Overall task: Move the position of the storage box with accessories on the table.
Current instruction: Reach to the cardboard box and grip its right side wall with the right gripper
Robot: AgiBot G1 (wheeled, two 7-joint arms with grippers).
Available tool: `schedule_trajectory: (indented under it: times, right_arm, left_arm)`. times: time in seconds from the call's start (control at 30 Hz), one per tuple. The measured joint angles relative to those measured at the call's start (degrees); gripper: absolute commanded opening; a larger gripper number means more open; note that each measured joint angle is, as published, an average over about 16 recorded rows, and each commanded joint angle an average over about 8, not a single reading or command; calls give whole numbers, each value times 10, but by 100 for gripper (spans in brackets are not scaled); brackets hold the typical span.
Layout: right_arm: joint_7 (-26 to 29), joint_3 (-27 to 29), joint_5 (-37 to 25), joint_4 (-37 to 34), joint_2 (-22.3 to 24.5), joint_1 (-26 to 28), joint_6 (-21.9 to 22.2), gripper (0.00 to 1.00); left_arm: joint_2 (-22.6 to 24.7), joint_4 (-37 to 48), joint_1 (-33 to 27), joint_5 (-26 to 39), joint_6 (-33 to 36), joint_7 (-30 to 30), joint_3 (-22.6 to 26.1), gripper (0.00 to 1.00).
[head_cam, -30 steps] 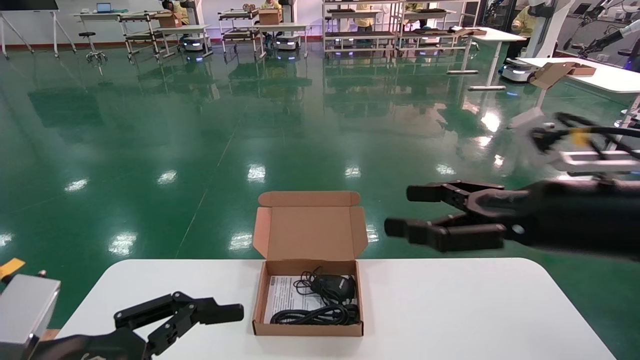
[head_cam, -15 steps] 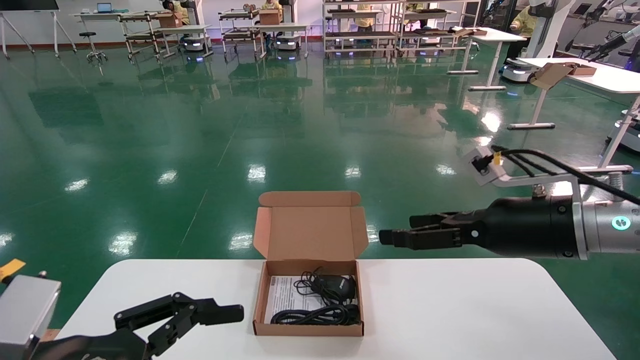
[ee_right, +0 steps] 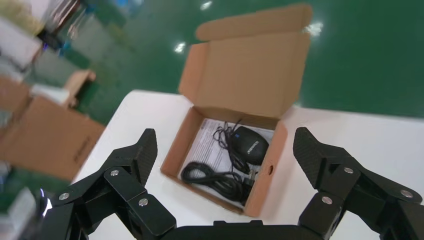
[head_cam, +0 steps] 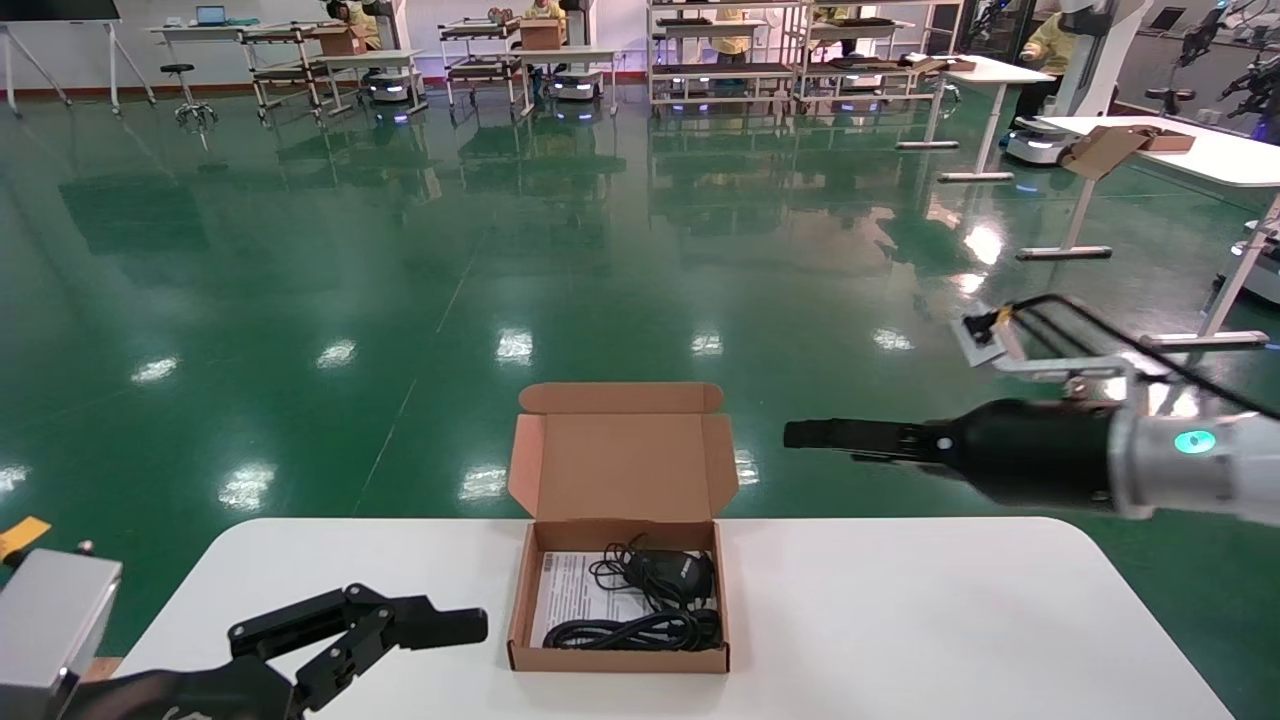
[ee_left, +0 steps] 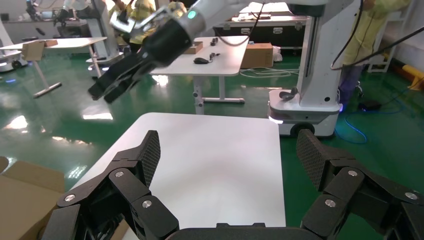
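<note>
Storage box (head_cam: 617, 600) at table's (head_cam: 900, 620) far edge (lid up); right hand (head_cam: 815, 436) spread.

Both grippers are black. The right hand (head_cam: 815, 435) has a silver wrist ring with a teal light and black cables above. The left hand (head_cam: 450, 625) has ribbed pads (ee_left: 150, 152) and silver screws.
</note>
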Motion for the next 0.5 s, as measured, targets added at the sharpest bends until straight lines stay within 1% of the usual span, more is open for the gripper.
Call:
schedule_trajectory:
  times: [0.27,0.5]
  right_arm:
    - [60,-12,-17,-32,-65,-8,91,100]
    - [79,-28,-40,-36,-108,-24,143,100]
  left_arm:
    - [0,0,0,0,0,0,0,100]
    - [0,0,0,0,0,0,0,100]
